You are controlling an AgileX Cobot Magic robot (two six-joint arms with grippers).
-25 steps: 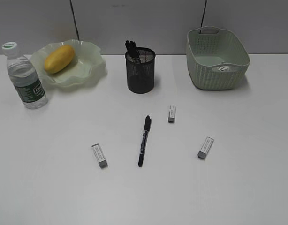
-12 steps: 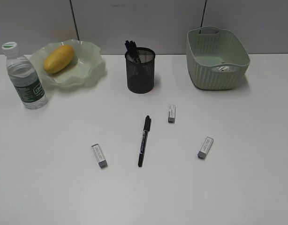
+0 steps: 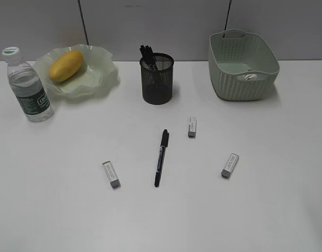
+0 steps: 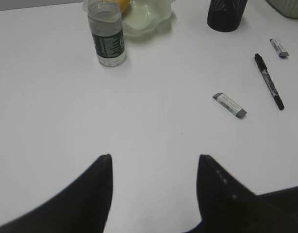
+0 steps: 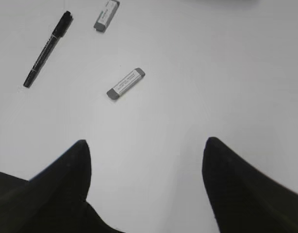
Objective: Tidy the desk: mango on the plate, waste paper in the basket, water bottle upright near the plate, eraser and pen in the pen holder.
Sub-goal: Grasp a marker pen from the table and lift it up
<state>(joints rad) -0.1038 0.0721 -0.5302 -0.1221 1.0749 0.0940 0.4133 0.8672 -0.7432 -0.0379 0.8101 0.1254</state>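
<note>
The mango [image 3: 66, 65] lies on the wavy green plate [image 3: 100, 79]. The water bottle [image 3: 28, 86] stands upright left of the plate. The waste paper [image 3: 249, 76] lies in the basket [image 3: 243, 65]. The black mesh pen holder [image 3: 157, 80] holds pens. A black pen [image 3: 161, 157] lies on the desk [image 3: 56, 205], with three erasers around it: left [image 3: 111, 174], middle [image 3: 192, 127], right [image 3: 229, 165]. My left gripper [image 4: 154, 160] is open and empty over bare desk. My right gripper [image 5: 145, 143] is open and empty, short of the right eraser [image 5: 125, 83]. Neither gripper shows in the exterior view.
A grey panelled wall [image 3: 166, 26] runs behind the desk. The left wrist view also shows the bottle [image 4: 106, 36], the left eraser [image 4: 229, 105] and the pen [image 4: 269, 80]. The right wrist view shows the pen [image 5: 47, 48] and the middle eraser [image 5: 106, 14].
</note>
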